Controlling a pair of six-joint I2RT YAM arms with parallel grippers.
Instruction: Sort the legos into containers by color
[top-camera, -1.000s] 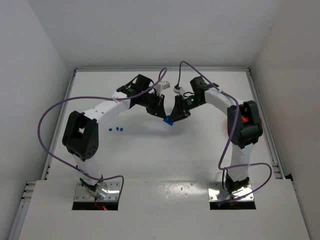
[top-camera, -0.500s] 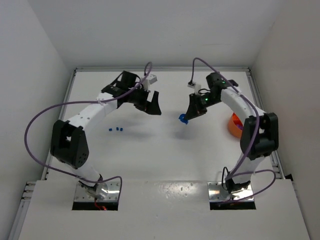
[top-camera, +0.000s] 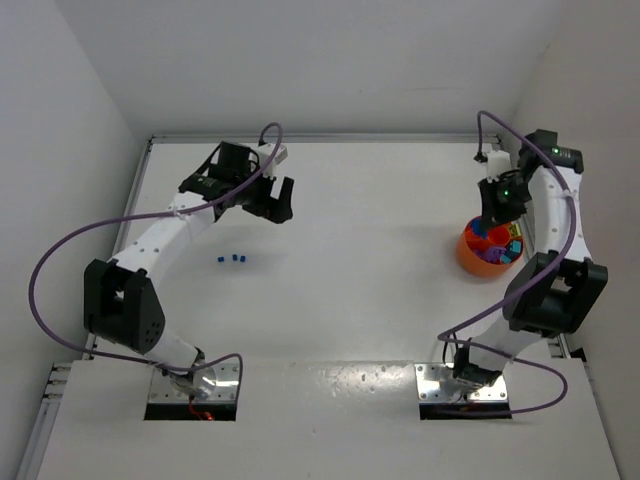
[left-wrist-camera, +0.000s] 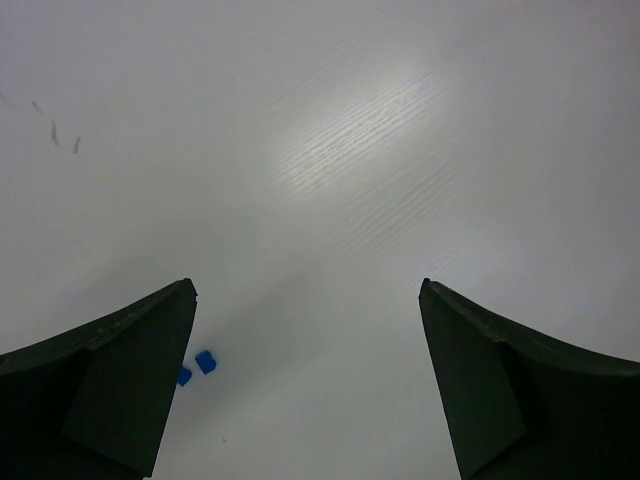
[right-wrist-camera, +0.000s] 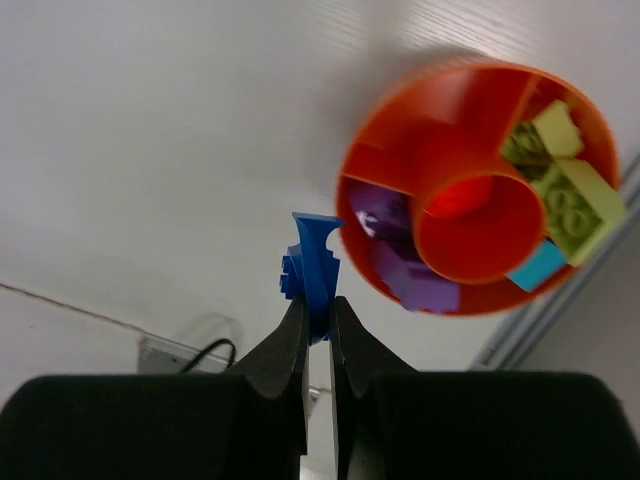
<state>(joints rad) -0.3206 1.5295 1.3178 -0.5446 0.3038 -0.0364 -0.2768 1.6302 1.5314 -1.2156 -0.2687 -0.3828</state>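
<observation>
White tabletop (top-camera: 350, 300) boxed in by plain white walls, viewed from above and behind the arms. At the right edge, a round orange tub (top-camera: 468, 258) with inner dividers, already stocked with purple bricks (right-wrist-camera: 405, 270), lime green bricks (right-wrist-camera: 570, 200) and teal bricks (right-wrist-camera: 537, 267). Seemingly grouped by colour, though with the dividers partly hidden. Close beside the tub's rim, the right gripper (right-wrist-camera: 318, 312) pinched tight on a blue lego (right-wrist-camera: 312, 262) and holding it in the air; judged mid-delivery, release not yet made, target compartment impossible to tell. Over the left half of the table, the left gripper (left-wrist-camera: 308, 400) spread wide, carrying nothing, hovering above bare surface. Just below it in the overhead view, three small blue legos (top-camera: 232, 259) in a short row on the table, untouched — two of them showing beside the left finger in the wrist view. Sorting judged largely complete — only blue pieces left to collect, as far as visible. No brand, label or legible writing anywhere.
</observation>
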